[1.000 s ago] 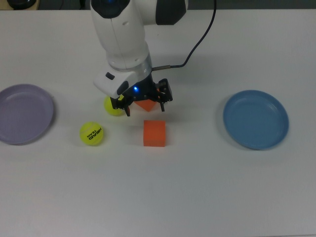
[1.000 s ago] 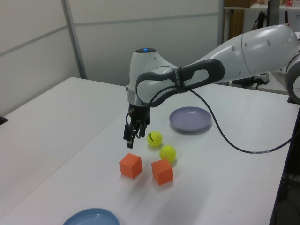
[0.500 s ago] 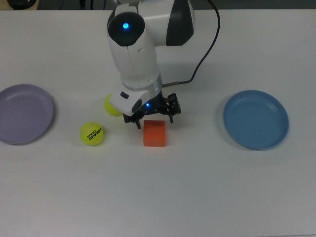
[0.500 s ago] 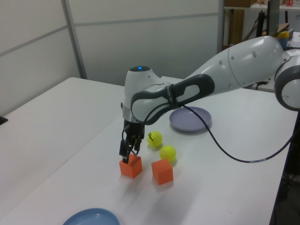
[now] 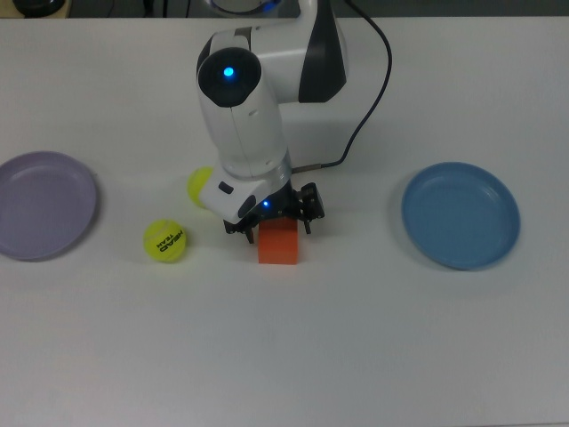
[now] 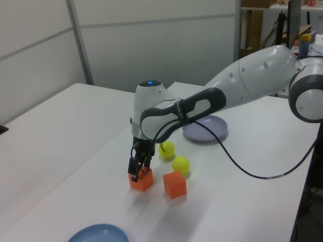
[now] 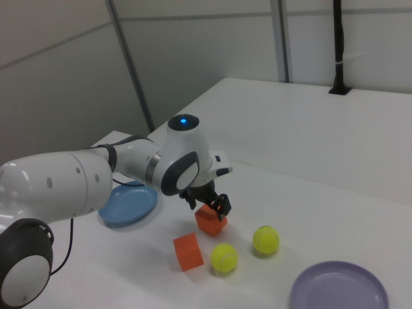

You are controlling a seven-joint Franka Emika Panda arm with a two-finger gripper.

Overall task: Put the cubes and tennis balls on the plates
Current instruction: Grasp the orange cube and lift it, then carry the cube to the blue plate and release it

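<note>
Orange cube (image 6: 142, 181), pincer (image 6: 137, 169) lowered around it, table (image 5: 356, 356)

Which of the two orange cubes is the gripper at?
The gripper is down on the cube farther from the unlettered tennis ball; the other cube stands free.

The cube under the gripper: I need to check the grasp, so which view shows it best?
The right view: the cube shows below the gripper. The left view shows its lower part; the top view hides part of it.
</note>
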